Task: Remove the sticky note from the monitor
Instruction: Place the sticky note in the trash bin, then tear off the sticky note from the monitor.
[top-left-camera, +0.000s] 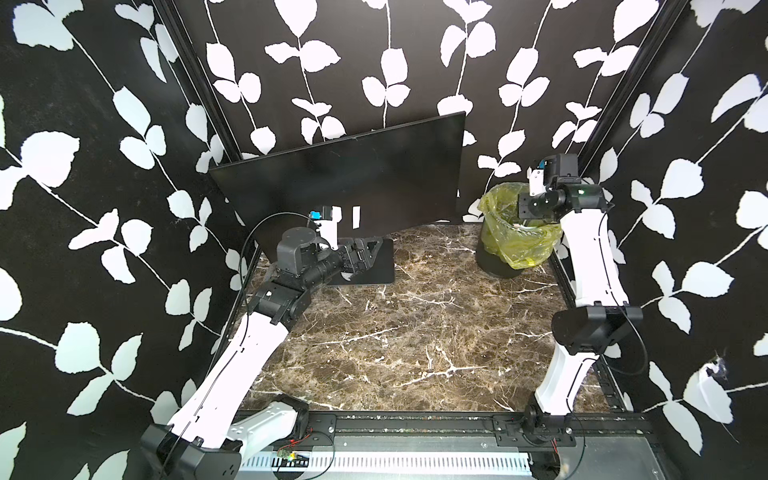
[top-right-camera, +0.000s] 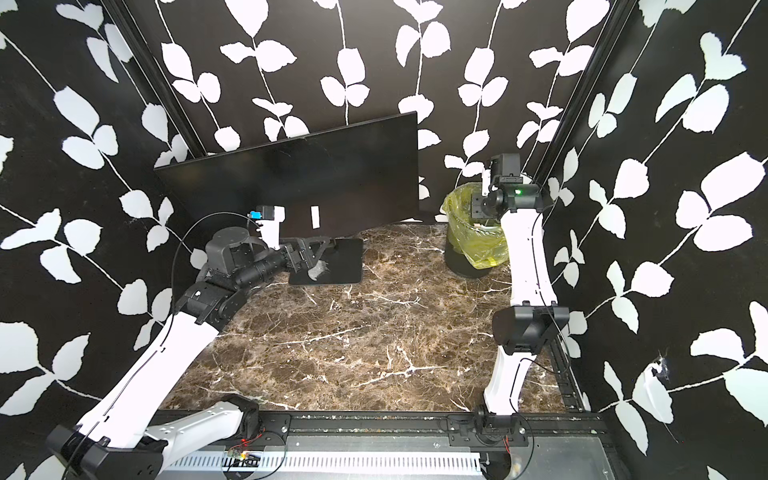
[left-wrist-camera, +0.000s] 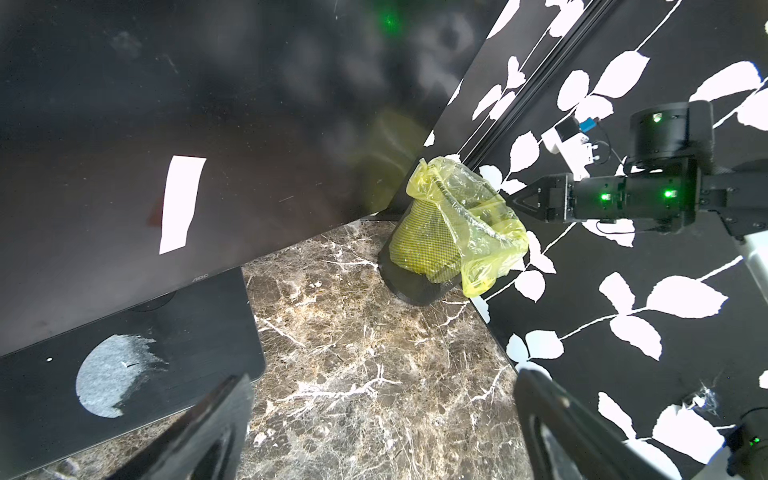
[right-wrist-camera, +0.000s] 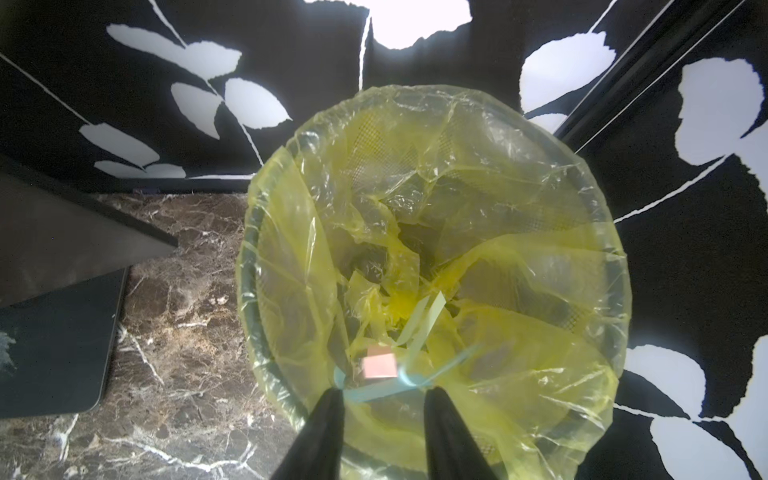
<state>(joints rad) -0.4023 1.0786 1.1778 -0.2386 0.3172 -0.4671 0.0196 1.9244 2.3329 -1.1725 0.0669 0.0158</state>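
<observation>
The monitor (top-left-camera: 353, 178) (top-right-camera: 299, 178) stands tilted at the back on its black base plate (top-left-camera: 384, 262) (left-wrist-camera: 174, 328). A white paper strip (top-left-camera: 356, 216) (top-right-camera: 315, 216) (left-wrist-camera: 181, 203) sticks to the lower screen. My right gripper (right-wrist-camera: 383, 392) hangs open over the yellow-lined bin (right-wrist-camera: 582, 174) (top-left-camera: 515, 245). A pink square sticky note (right-wrist-camera: 379, 365), blurred, is just beyond its fingertips inside the bin's mouth and is not held. My left gripper (left-wrist-camera: 384, 378) (top-left-camera: 368, 251) is open and empty, high above the table.
Pale green and blue paper strips (right-wrist-camera: 419, 320) lie inside the bin liner. The base plate has a scuffed grey patch (left-wrist-camera: 112, 374). Brown marble tabletop (top-left-camera: 415, 332) spreads in front. Leaf-patterned walls close in on three sides.
</observation>
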